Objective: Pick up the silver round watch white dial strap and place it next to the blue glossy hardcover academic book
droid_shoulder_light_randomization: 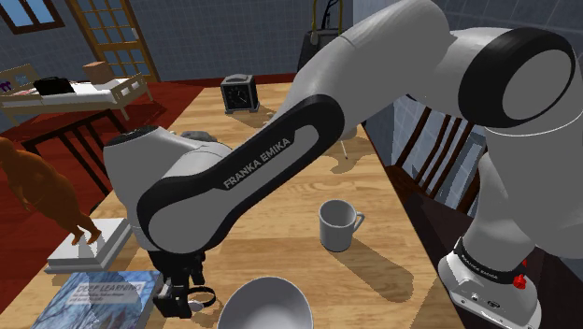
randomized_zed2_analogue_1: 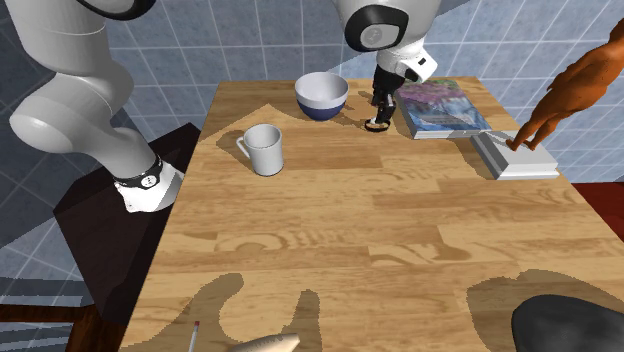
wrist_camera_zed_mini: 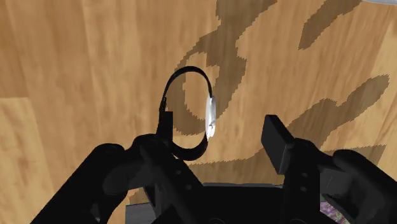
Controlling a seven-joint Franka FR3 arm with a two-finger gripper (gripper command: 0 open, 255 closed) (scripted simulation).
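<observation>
Between the bowl [randomized_zed2_analogue_1: 322,106] and the blue book [randomized_zed2_analogue_1: 440,108], on the wooden table [randomized_zed2_analogue_1: 350,220], the watch [wrist_camera_zed_mini: 210,118] stands on its edge; its black strap curls in a loop and its round silver case faces sideways. It sits just beside a corner of the book (so the job looks close to done, judging by where it is).

The gripper [wrist_camera_zed_mini: 216,137] hangs low over the watch with its two fingers apart; the hand is open and holds nothing. One finger [wrist_camera_zed_mini: 277,137] is well clear of the watch; the other finger [wrist_camera_zed_mini: 156,149] is right by the strap, and whether they touch cannot be told.

Some things could go wrong from here. If the hand lifts, that close finger might hook the strap and drag the watch away from the book. The watch rests on a thin edge, so a small bump could tip it flat or make it roll. The bowl is near too, so a wide swing of the arm could knock it. If the fingers close, they might pinch only the soft strap, and the watch could swing or slip out.

The bowl is blue outside and white inside; nothing shows in it. The white mug [randomized_zed2_analogue_1: 265,152] stands apart, nearer the stand; nothing shows in it either.
</observation>
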